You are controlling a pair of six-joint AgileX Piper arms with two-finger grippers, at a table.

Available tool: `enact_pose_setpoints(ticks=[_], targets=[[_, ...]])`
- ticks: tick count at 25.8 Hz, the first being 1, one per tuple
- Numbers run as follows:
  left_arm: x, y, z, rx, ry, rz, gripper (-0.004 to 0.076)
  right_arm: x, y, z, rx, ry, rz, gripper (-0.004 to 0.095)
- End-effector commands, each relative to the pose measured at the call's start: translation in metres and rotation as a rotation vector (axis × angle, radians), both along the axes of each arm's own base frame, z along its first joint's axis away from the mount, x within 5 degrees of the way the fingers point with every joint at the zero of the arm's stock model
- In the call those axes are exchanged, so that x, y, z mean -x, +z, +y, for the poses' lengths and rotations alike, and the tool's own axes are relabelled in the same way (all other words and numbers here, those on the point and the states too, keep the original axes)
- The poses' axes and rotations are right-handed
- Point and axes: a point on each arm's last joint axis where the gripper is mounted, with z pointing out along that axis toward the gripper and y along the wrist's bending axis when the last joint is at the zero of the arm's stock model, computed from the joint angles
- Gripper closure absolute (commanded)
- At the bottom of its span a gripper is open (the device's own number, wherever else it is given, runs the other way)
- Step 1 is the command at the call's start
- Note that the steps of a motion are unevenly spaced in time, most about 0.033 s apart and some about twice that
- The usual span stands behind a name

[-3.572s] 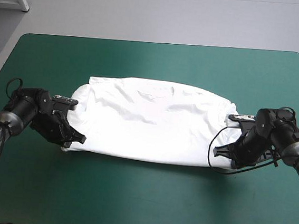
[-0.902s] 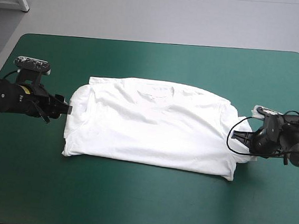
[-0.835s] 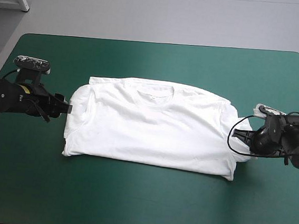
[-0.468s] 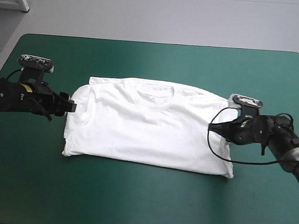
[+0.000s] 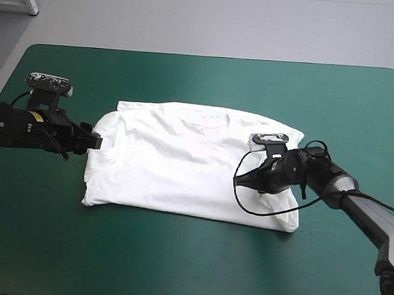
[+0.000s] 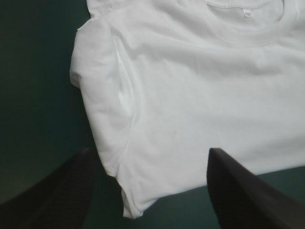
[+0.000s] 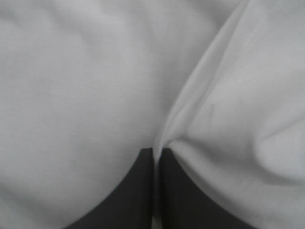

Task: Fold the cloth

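On the middle of the teal-green worktop [image 5: 171,270] the white T-shirt [image 5: 174,166] is lying flat, folded over on itself. Its collar [image 5: 203,124] is pointing to the far edge of the worktop. Its left sleeve [image 6: 97,71] is lying folded in along its side.

The right claw [image 5: 241,182] is reaching in from the worktop's right edge and sitting over the shirt's right half. Its two black fingers [image 7: 138,191] are pressing almost together and pinching a fold of the white cloth, which is rising in a soft ridge from their tips.

The left claw [image 5: 94,140] is hovering just beside the shirt's left side, toward the worktop's left edge. Its fingers [image 6: 57,191] are standing wide apart and gripping nothing, and the shirt's near left corner is showing between them.
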Motion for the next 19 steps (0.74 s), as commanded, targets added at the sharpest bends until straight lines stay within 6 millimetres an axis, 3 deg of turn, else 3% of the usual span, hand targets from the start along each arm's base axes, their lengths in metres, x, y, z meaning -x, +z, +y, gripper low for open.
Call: enact_pose_setpoints(ticks=[1,4,6,9,14,16,19], targets=[[0.004,0.014,-0.001,0.031,0.001,-0.073,0.0233,-0.006,0.019,0.003,-0.024,0.017,-0.067,0.0770],[0.004,0.014,-0.001,0.030,0.000,-0.068,0.0233,-0.005,0.023,0.003,-0.019,0.034,-0.087,0.0456],[0.004,0.014,-0.001,0.030,0.000,-0.068,0.0233,-0.003,0.027,0.002,-0.024,0.027,-0.093,0.0190],[0.004,0.014,-0.001,0.030,0.000,-0.068,0.0233,0.000,0.037,0.000,-0.032,0.012,-0.103,0.0012],[0.002,0.015,0.001,0.004,0.017,-0.094,0.0233,0.010,0.065,-0.011,0.013,-0.017,-0.122,0.0004],[-0.002,0.010,0.007,-0.038,0.068,-0.116,0.0233,0.023,0.082,-0.022,0.073,-0.029,-0.121,0.0028],[-0.019,-0.020,0.012,-0.058,0.149,-0.100,0.0233,0.047,0.102,-0.037,0.109,-0.053,-0.105,0.0102]])
